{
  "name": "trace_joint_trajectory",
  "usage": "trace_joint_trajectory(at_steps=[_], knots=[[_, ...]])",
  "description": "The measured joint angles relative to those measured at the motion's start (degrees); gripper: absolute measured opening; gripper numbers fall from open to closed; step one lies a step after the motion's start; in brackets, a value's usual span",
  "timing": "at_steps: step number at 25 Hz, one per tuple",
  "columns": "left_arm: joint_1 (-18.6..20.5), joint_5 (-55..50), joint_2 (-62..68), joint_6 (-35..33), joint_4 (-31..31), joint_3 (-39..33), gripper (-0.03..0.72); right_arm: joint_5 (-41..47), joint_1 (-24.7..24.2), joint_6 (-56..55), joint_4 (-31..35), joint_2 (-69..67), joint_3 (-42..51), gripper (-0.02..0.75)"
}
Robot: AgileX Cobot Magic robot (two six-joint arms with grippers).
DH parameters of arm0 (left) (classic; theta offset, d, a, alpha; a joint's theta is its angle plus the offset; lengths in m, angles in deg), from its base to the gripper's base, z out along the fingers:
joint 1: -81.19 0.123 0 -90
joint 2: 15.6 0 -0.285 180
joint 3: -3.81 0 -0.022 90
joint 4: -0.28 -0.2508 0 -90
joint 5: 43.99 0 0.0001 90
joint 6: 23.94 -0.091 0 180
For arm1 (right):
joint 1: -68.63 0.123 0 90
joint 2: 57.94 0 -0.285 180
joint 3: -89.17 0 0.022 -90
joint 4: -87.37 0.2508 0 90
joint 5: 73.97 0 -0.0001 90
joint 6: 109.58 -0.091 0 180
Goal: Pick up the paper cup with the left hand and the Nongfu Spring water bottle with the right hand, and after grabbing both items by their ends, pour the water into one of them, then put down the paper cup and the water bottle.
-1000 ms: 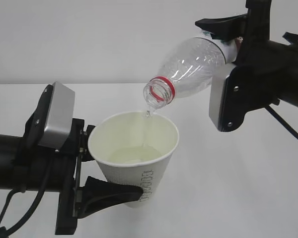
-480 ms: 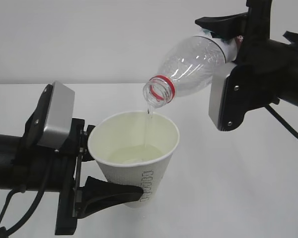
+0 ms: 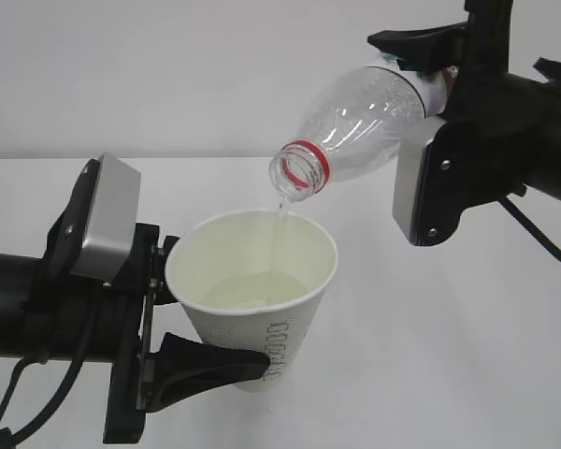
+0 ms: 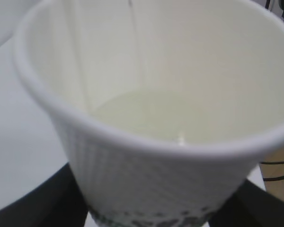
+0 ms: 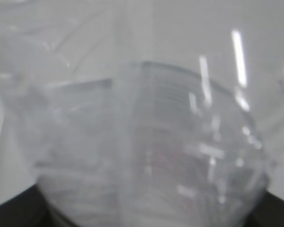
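A: Anything different from a second ago?
B: Hardly. The water (image 3: 280, 217) keeps falling as a thin stream from the tilted Nongfu Spring water bottle (image 3: 360, 129) into the paper cup (image 3: 254, 290), so pouring is under way; setting both down remains.
A: And the pincers?
B: The left hand (image 3: 182, 323) is clamped on the cup's lower end. The right hand (image 3: 437, 70) clamps the bottle's base, above the desk (image 3: 449, 355).
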Motion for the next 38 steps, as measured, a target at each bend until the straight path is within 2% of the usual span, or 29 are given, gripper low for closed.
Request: trace_joint_trajectory(at_steps=[38], knots=[[0.0,0.0,0.09,0.0,2.16,0.0,0.491,-2.09,0.0,0.09,0.43,0.0,0.0,0.494]])
